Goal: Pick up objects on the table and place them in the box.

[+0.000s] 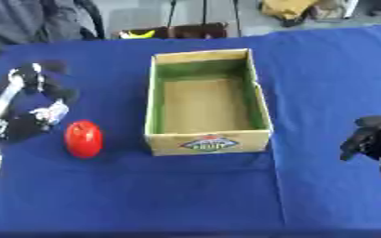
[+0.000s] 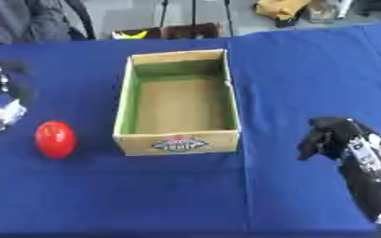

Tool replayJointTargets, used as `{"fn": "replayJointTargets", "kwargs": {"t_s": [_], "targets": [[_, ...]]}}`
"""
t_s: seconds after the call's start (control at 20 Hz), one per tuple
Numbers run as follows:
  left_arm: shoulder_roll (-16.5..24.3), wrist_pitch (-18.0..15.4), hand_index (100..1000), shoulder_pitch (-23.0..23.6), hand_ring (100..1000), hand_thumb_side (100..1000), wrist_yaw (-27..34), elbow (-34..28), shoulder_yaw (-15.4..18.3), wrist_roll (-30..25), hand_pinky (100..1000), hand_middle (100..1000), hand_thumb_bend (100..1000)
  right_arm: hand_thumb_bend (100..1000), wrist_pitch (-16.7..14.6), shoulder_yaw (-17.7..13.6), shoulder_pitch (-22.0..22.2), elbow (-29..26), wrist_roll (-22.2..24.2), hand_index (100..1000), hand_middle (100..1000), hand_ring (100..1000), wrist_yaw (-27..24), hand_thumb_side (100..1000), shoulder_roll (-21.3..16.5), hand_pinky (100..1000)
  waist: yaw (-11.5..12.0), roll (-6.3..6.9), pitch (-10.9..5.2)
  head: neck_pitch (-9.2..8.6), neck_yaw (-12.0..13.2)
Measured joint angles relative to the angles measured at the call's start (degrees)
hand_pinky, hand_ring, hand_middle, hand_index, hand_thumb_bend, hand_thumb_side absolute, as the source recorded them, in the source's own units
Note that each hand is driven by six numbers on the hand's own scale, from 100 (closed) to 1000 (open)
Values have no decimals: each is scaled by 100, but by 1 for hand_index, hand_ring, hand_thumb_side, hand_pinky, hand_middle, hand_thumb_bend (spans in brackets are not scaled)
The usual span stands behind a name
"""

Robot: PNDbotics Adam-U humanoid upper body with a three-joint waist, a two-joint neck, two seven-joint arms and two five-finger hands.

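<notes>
A red rounded object (image 1: 83, 138) lies on the blue tablecloth to the left of an open cardboard box (image 1: 206, 142). The box stands in the middle and nothing shows inside it. My left hand (image 1: 41, 100) hovers just left of and slightly behind the red object, fingers relaxed and spread, holding nothing. My right hand (image 2: 333, 137) hangs at the right, well away from the box, with its fingers curled downward around nothing.
Blue cloth (image 1: 186, 195) covers the whole table. Behind the far edge are chair legs, a dark garment (image 1: 31, 21) and yellow items (image 1: 287, 8) on the floor. Open cloth lies in front of the box and between the box and my right hand.
</notes>
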Motion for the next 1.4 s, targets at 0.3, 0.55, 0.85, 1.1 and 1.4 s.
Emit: {"fn": "replayJointTargets", "kwargs": {"t_s": [0.3,0.55,0.85,1.1,1.4], "targets": [[565,-325,863,29,644,735,-1085,310,-84,-66,603,739,888,100,1,0,3,0,0,714,513,549,0,739,-1,486,-19,17,-10,0,-16],[710,-391,853,-117,632,688,-1609,655,-190,-20,585,722,823,100,2,0,3,0,2,714,513,549,1,741,-1,486,-22,11,-10,0,-28],[712,-327,851,-412,625,677,-1870,1058,-397,79,565,719,743,100,2,2,4,0,3,715,512,549,1,741,-1,486,-33,-11,-10,0,-28],[704,-367,846,-577,614,714,-1943,1398,-581,41,539,707,714,100,0,2,4,0,5,715,512,549,2,742,-1,486,-46,-17,-6,0,-24],[635,-442,842,-677,600,726,-2034,1635,-717,-35,525,695,688,100,-2,3,3,0,7,715,512,549,2,743,-1,486,-51,-28,15,0,-11]]}}
